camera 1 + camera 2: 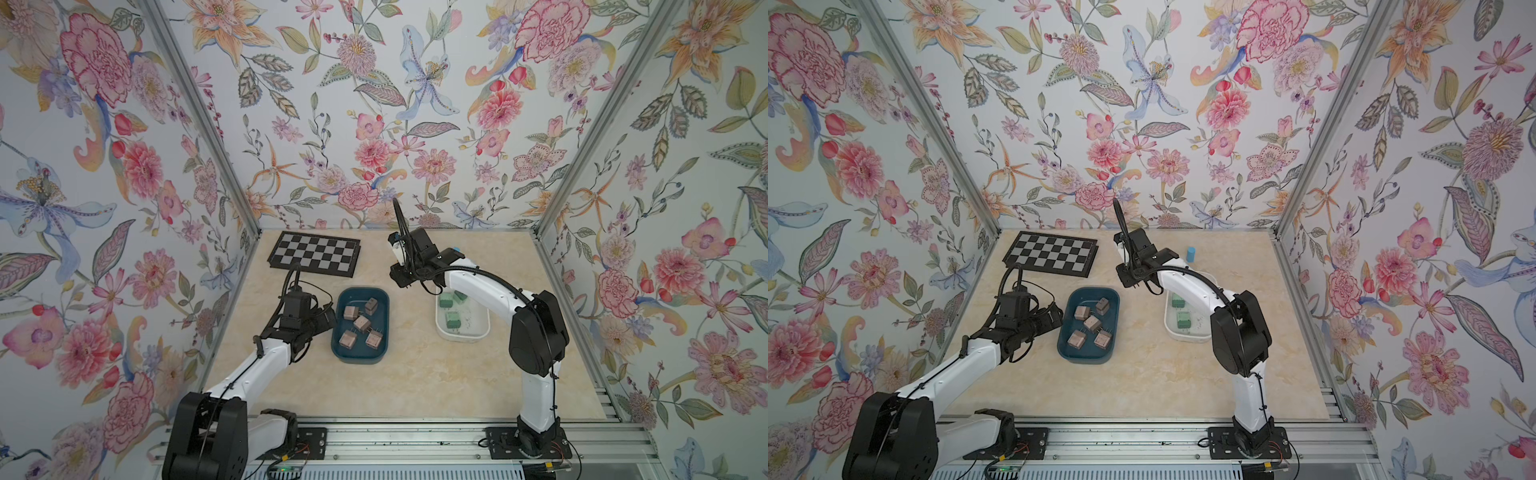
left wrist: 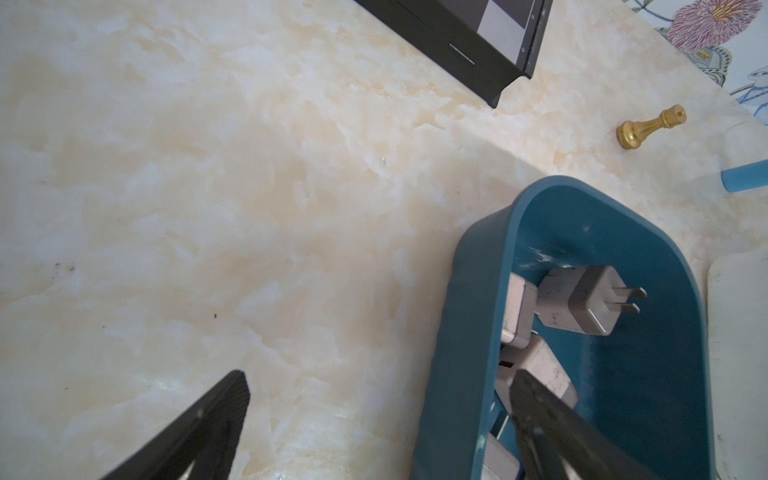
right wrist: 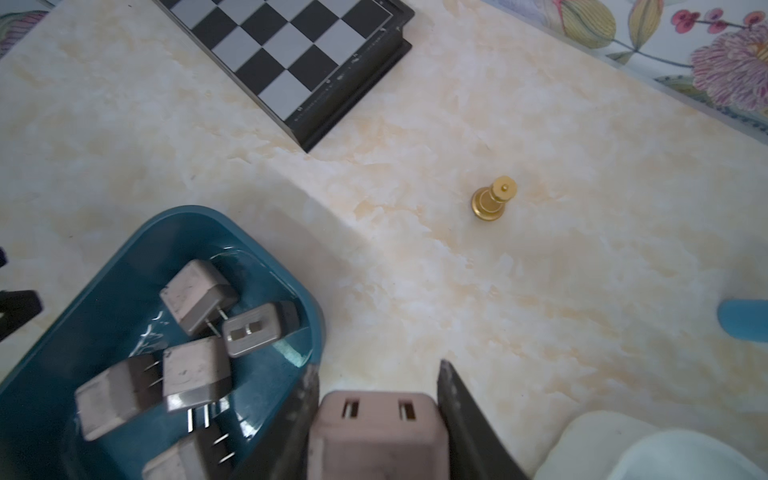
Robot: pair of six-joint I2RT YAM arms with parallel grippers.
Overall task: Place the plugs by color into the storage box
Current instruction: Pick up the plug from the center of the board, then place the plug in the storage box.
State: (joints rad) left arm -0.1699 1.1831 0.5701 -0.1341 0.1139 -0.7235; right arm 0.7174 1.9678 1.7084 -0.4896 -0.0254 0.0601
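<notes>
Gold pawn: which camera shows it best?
The left wrist view: the gold pawn shows its full profile, base to knob. The right wrist view sees it foreshortened from above; neither top view shows it.

White arm links (image 1: 478,286), black joints (image 1: 538,332), black corrugated cables (image 1: 492,277)

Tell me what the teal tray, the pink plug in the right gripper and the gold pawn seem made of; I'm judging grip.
Teal tray: likely moulded plastic, semi-gloss; rounded seamless walls with light glints.
Held pink plug: probably matte plastic, scuffed; dull even surface, moulded slots.
Gold pawn: looks like metal or metal-plated, polished; bright highlights, turned rings; cannot tell which.
</notes>
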